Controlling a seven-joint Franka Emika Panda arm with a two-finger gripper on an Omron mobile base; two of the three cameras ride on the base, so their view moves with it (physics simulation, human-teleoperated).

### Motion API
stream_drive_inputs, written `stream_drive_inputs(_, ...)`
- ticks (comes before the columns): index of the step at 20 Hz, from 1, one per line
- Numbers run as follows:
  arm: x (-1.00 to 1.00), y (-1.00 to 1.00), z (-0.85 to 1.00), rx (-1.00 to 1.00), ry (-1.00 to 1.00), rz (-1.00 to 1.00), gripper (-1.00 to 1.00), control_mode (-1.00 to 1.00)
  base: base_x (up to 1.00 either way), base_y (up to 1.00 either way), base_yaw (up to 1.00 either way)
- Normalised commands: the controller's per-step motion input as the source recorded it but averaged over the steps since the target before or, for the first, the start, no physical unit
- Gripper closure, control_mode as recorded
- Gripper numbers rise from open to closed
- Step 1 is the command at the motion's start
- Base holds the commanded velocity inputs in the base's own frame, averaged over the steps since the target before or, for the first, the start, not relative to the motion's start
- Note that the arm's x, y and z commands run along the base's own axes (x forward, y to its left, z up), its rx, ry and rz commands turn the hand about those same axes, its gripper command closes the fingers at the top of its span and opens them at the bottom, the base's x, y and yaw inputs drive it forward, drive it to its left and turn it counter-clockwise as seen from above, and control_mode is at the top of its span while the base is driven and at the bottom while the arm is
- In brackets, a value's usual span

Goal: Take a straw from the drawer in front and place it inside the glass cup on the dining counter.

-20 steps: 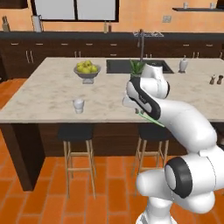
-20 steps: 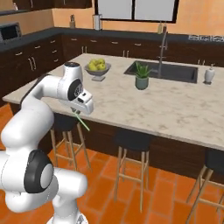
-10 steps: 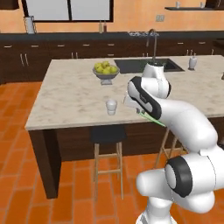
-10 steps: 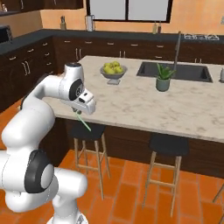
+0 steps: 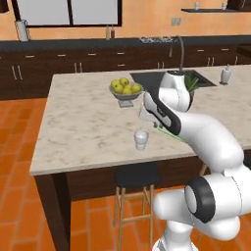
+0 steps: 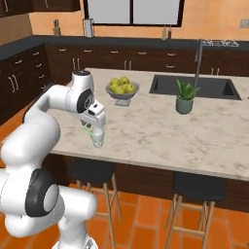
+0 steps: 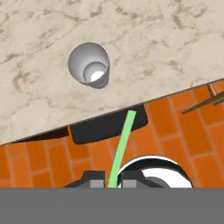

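the gripper at the bottom centre of the hand view is pinched nearly closed on the straw, whose green shaft runs up from between the fingertips toward mid-frame. it looks light, stiff and slippery, best held near one end as here, so the free end can be steered. the glass cup stands open-mouthed in the upper left, near the edge of the dining counter. in the right base view the hand hangs just above the cup, left of centre.
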Motion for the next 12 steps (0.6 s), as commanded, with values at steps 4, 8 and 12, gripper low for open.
stream_drive_inputs(4,0.0,0.0,0.0,0.0,0.0,0.0,1.0,1.0,0.81,0.34,-0.12)
stream_drive_inputs(8,0.0,0.0,0.0,0.0,0.0,0.0,1.0,1.0,0.84,0.45,-0.09)
stream_drive_inputs(12,0.0,0.0,0.0,0.0,0.0,0.0,1.0,1.0,0.54,0.42,-0.02)
